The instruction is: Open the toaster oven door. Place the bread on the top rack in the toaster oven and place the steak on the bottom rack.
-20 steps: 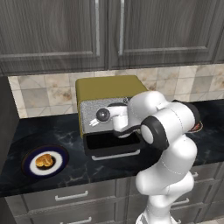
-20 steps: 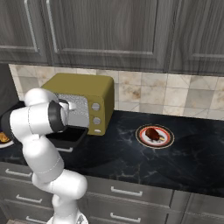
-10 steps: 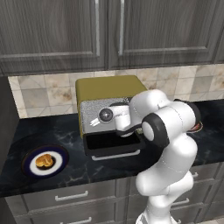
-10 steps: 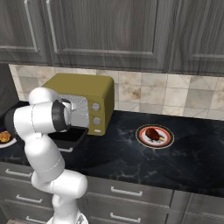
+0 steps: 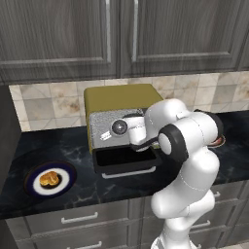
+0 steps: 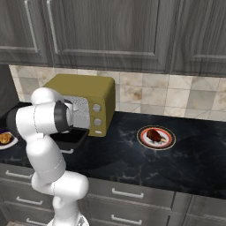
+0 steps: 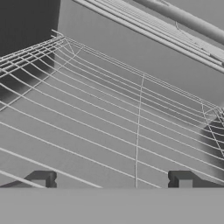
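The olive-yellow toaster oven [image 5: 116,99] [image 6: 84,86] stands at the back of the counter, and the toaster oven door [image 5: 126,163] [image 6: 68,137] hangs folded down in front of it. My hand reaches into the open front. In the hand view my gripper [image 7: 113,180] is open, fingertips wide apart with nothing between them, just above a wire rack [image 7: 109,109]. The top rack [image 7: 183,22] runs along the upper right. The bread [image 5: 48,179] [image 6: 4,138] lies on a blue-rimmed plate left of the oven. The steak [image 6: 154,135] lies on a red-rimmed plate to the right.
The blue-rimmed plate [image 5: 34,187] sits near the counter's front left. The red-rimmed plate [image 6: 170,142] sits on the dark marble counter [image 6: 132,163] right of the oven. Grey wall cabinets [image 5: 121,34] hang above, and drawers run below the counter edge.
My hand has edged slightly to the right at the oven's open front. The door stays down, and the bread and steak have not moved.
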You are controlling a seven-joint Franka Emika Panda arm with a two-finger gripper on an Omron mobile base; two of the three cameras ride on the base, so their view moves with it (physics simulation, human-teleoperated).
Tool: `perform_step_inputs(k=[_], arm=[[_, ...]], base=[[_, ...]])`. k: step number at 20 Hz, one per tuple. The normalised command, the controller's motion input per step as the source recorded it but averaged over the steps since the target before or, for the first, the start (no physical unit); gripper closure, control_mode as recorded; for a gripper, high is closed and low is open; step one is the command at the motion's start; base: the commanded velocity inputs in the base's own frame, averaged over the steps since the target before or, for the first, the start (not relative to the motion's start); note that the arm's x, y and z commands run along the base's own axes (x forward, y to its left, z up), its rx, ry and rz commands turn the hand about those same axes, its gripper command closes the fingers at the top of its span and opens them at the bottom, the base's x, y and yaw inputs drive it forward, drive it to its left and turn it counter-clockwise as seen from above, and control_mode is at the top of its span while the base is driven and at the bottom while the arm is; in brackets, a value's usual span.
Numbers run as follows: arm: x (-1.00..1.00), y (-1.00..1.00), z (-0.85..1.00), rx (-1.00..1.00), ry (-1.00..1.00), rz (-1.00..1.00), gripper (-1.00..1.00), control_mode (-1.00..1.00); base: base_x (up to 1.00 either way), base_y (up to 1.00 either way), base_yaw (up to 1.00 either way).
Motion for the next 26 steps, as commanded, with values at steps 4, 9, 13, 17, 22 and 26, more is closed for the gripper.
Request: perform_step_inputs(k=[4,9,13,17,22,26], arm=[[0.31,0.0,-0.11,0.04,0.0,-0.01,-1.0,-1.0],[0.34,0.0,-0.16,0.09,0.06,-0.04,-1.0,-1.0],[0.39,0.0,-0.17,0.09,0.08,-0.02,-1.0,-1.0],[0.4,0.0,-0.16,0.06,0.08,-0.02,1.0,-1.0],[0.41,0.0,-0.2,0.06,0.12,-0.01,1.0,-1.0],[0.33,0.0,-0.23,0.09,0.22,-0.03,1.0,-1.0]], base=[[0.0,0.0,0.0],[0.0,0.0,0.0],[0.0,0.0,0.0],[0.0,0.0,0.0],[0.0,0.0,0.0],[0.0,0.0,0.0]])
